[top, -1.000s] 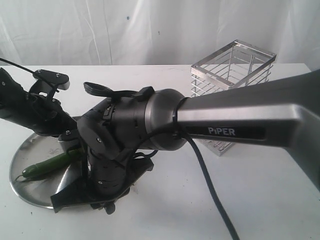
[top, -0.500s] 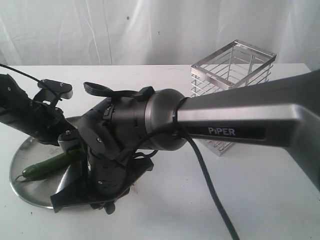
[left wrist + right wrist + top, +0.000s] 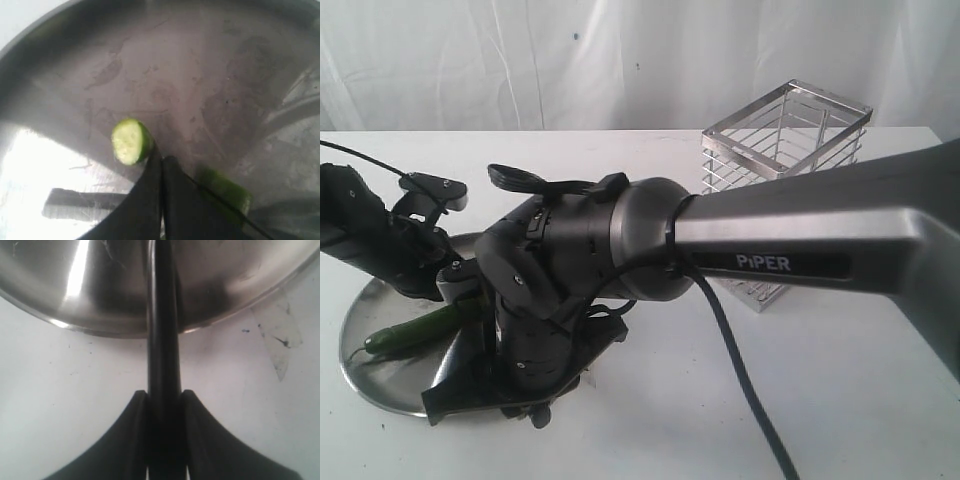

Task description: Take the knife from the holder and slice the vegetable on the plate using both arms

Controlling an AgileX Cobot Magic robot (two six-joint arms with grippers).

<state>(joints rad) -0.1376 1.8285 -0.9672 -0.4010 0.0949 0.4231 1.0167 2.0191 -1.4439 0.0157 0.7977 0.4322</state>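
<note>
The vegetable [image 3: 420, 333], dark green with a thin stem, lies on the round steel plate [image 3: 370, 375] at the left. In the left wrist view a cut piece [image 3: 130, 141] shows its pale face, and a second green piece [image 3: 227, 190] lies beside it. My left gripper [image 3: 161, 159] is shut with nothing between its jaws, its tips right beside the cut piece. My right gripper [image 3: 164, 392] is shut on the knife [image 3: 161, 315], whose black handle runs out over the plate's rim [image 3: 235, 300]. The holder [image 3: 785, 150] stands at the back right.
The large right arm [image 3: 770, 250] reaches across the middle and hides much of the plate. Its black cable [image 3: 740, 370] trails over the white table [image 3: 840, 400]. A white curtain [image 3: 620, 60] closes the back.
The left arm has sunk lower, toward the plate. The right arm, the knife and the vegetable have stayed put.
</note>
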